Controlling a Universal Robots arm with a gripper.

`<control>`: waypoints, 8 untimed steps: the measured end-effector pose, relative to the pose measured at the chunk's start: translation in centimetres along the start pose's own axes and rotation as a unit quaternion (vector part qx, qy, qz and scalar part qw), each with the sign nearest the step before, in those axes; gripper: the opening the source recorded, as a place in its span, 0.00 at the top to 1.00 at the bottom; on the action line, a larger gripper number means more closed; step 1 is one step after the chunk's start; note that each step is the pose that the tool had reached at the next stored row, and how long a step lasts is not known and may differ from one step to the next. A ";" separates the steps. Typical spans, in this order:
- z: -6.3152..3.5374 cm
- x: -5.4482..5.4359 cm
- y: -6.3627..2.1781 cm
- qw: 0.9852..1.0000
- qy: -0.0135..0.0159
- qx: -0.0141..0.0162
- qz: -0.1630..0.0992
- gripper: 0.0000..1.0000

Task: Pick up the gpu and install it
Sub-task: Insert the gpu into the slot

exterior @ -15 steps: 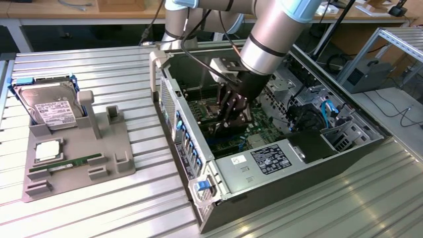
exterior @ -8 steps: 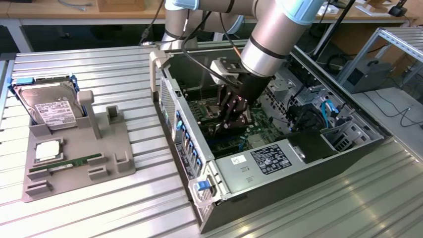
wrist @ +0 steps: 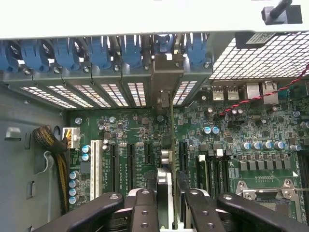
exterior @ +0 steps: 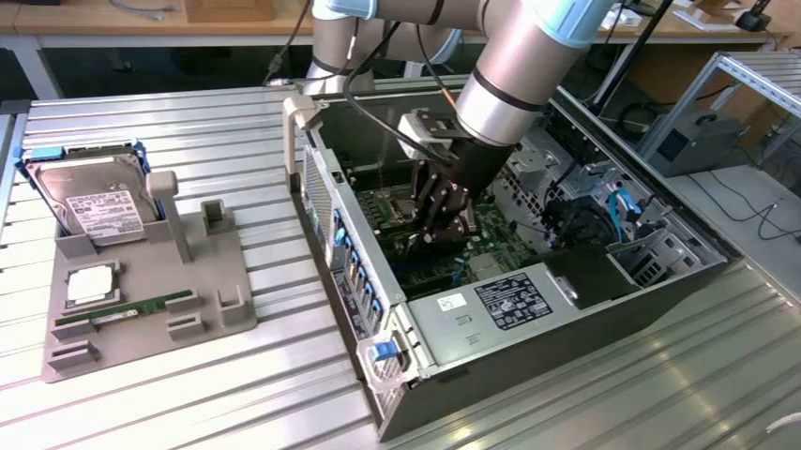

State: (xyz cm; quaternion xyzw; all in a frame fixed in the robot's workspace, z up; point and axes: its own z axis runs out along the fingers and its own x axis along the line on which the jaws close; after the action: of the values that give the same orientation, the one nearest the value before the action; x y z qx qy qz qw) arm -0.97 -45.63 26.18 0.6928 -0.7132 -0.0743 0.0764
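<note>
The gripper (exterior: 441, 228) reaches down inside the open computer case (exterior: 651, 281), its black fingers (wrist: 145, 210) clenched on the gpu (wrist: 170, 145). The card stands on edge over the green motherboard (wrist: 241, 130), in line with one of the black expansion slots (wrist: 182, 154); its pale end bracket (wrist: 166, 79) sits against the case's rear slot openings. Outside the case, toward the exterior view's left, a grey holder (exterior: 213, 309) carries a hard drive (exterior: 94, 206) and a green memory stick (exterior: 126, 309)
</note>
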 end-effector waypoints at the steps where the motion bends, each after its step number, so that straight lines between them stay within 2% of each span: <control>1: 0.03 0.0 -0.01 1.000 0.000 0.000 0.000 0.73; 4: 0.25 0.0 -0.06 1.000 0.001 0.000 0.000 0.73; 8: 0.30 0.0 -0.07 1.000 0.001 0.000 0.000 0.73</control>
State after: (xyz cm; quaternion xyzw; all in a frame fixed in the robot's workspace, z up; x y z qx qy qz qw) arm -0.96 -45.63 25.87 0.6928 -0.7133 -0.0736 0.0770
